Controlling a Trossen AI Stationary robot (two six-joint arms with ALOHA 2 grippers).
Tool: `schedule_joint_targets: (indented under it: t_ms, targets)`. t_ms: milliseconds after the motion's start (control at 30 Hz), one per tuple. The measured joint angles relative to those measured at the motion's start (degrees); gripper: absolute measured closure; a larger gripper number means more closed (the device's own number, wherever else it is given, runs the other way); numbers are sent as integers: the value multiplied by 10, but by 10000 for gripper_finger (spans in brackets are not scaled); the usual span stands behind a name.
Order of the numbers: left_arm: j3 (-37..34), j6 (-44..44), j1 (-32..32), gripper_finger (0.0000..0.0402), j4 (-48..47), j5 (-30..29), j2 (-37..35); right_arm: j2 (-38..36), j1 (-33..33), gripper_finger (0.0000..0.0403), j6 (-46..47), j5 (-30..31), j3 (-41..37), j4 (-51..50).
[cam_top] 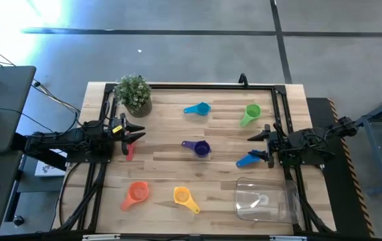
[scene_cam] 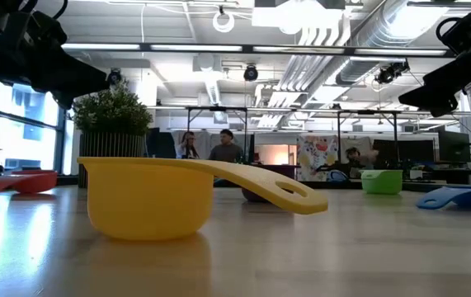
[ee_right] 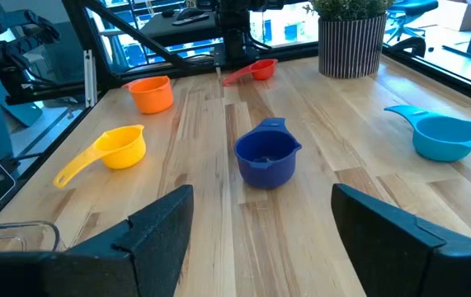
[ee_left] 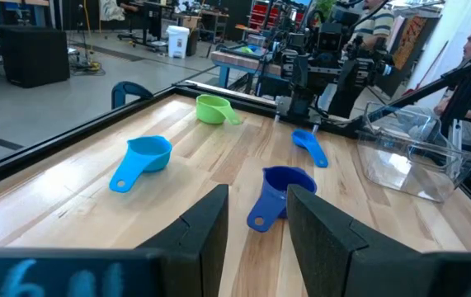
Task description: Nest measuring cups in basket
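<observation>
Both hands apart from basket [cam_top: 265, 201], contents unclear.

Overhead, one camera looks straight down on my whole table [cam_top: 197, 161]. Another sits at tabletop level, close behind the yellow cup [scene_cam: 148, 198]. My two wrist cameras face each other across the boards, sharing the dark blue cup [ee_left: 278, 188].

Potted plant [cam_top: 134, 94] at table [cam_top: 170, 171] far-left corner. Basket [cam_top: 265, 199] upright at near-right corner. Seven measuring cups [cam_top: 198, 148] scattered apart: two near far edge, one centre, one right, one left, two along near edge.
</observation>
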Motion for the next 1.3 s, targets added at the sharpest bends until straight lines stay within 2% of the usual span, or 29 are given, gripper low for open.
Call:
schedule_joint_targets:
  t_ms: [300,467,633,900,1300]
  targets:
    - [0,-18,0,287,1,-9,0,0,0,123,0,0,0,0]
    - [0,-125,0,287,7,-9,0,0,0,123,0,0,0,0]
    - [0,-191,0,287,7,-9,0,0,0,123,0,0,0,0]
    - [0,-380,0,287,55,-9,0,0,0,123,0,0,0,0]
    - [0,-376,0,287,195,-9,0,0,0,123,0,0,0,0]
